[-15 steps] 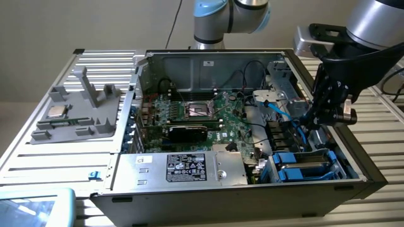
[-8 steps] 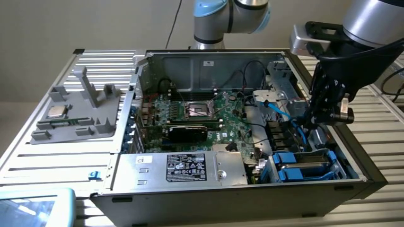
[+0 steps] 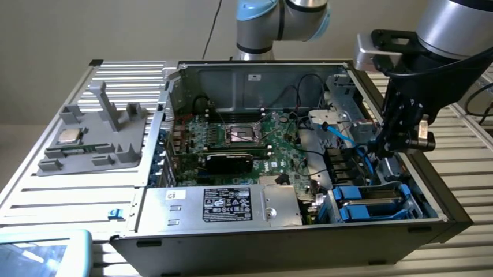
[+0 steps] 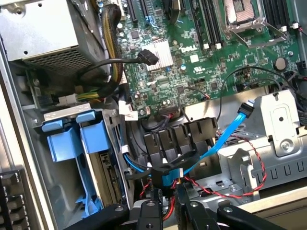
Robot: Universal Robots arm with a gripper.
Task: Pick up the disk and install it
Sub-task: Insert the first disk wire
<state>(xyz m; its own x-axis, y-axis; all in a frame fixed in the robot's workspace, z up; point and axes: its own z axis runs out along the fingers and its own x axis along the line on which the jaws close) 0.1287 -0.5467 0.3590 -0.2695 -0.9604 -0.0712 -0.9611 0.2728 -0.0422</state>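
Gripper (image 4: 167,194) clamped on blue plug (image 4: 168,178), I judge; disk (image 4: 72,141) sits in its bay nearby, so line plug square to disk's port, go slow, don't snag red wires (image 4: 211,191) before board (image 4: 192,62).

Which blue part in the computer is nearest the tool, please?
The thin light-blue cable; its end lies at the tool, while the blue frames sit apart.

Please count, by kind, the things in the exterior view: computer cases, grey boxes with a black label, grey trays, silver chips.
computer case: 1
grey box with black label: 1
grey tray: 1
silver chip: 1
Total: 4
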